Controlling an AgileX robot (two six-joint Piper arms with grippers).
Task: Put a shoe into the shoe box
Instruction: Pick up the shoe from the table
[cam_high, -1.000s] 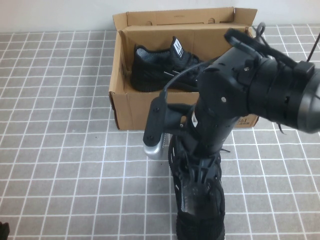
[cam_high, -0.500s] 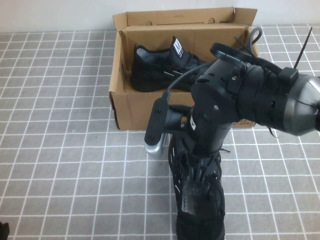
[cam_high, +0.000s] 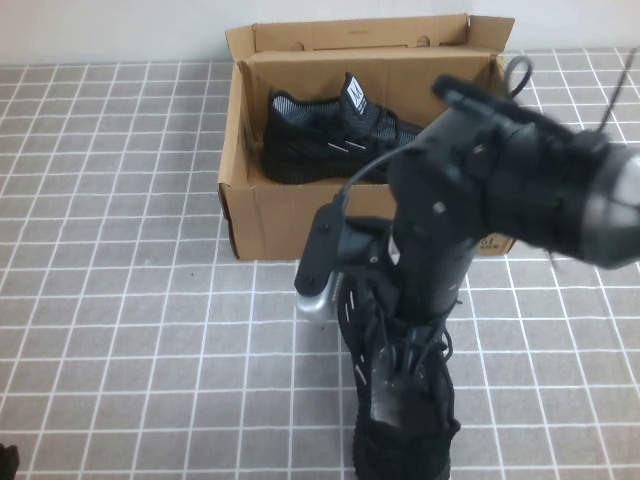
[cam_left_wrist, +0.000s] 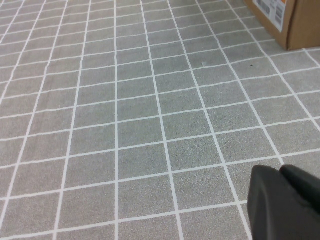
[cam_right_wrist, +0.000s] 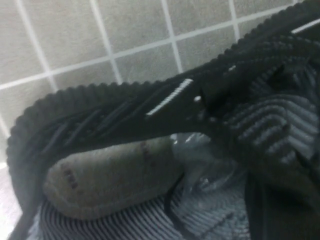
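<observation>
Item: my right gripper (cam_high: 400, 375) clamps one finger inside the shoe (cam_high: 400, 420) on the counter (cam_high: 130, 300) before the shoe box (cam_high: 300, 215), ready for lifting; left gripper (cam_left_wrist: 285, 200) parked, closed, empty.

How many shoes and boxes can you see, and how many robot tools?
Shoes: 2, the shoe on the table at the right tool, and its twin sneaker in the box.
Boxes: 1, the shoe box.
Tools: 2, counting the left tool parked over bare table.
Total: 5
</observation>
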